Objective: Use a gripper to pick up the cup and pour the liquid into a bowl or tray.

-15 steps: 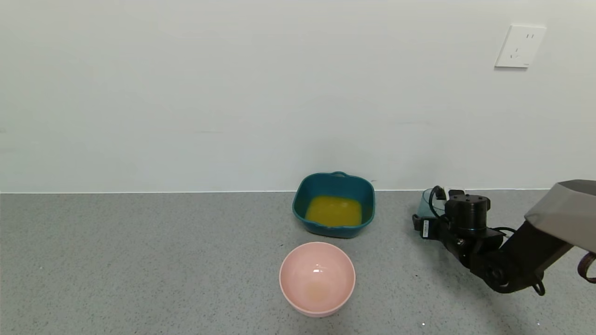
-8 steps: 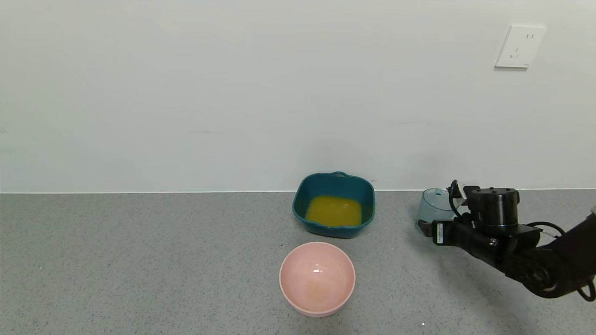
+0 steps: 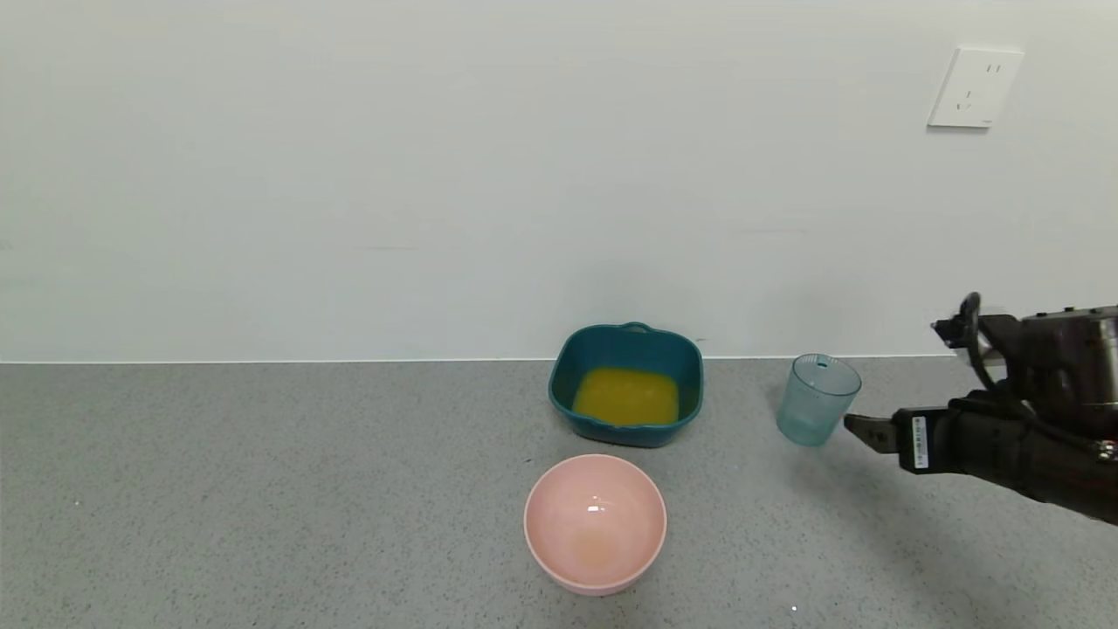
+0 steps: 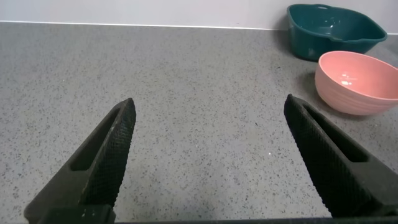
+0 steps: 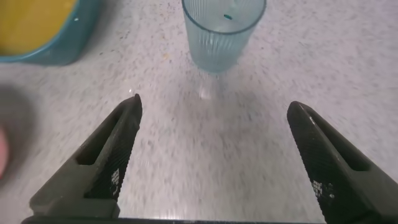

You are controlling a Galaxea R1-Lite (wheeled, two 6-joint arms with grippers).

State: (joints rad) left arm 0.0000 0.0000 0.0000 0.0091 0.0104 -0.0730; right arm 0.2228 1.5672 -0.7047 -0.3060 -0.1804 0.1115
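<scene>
The cup (image 3: pixel 817 399) stands upright and looks empty on the grey counter, right of the dark teal dish (image 3: pixel 624 433). The orange-yellow liquid (image 3: pixel 626 396) lies in the dish. My right gripper (image 3: pixel 886 393) is open and empty, a short way right of the cup and not touching it. In the right wrist view the cup (image 5: pixel 224 31) stands beyond the open gripper (image 5: pixel 214 124), with the dish (image 5: pixel 68 46) and liquid (image 5: pixel 31 18) to one side. My left gripper (image 4: pixel 208 124) is open and empty over bare counter, outside the head view.
A round pink bowl (image 3: pixel 595 522) stands in front of the dish, with a faint orange stain at its bottom. It also shows in the left wrist view (image 4: pixel 357 81), with the dish (image 4: pixel 336 40) behind it. A wall with a socket (image 3: pixel 974 87) backs the counter.
My right gripper has let go of the cup and drawn back to the right. The cup now stands in full view. The dish and pink bowl have not moved.
</scene>
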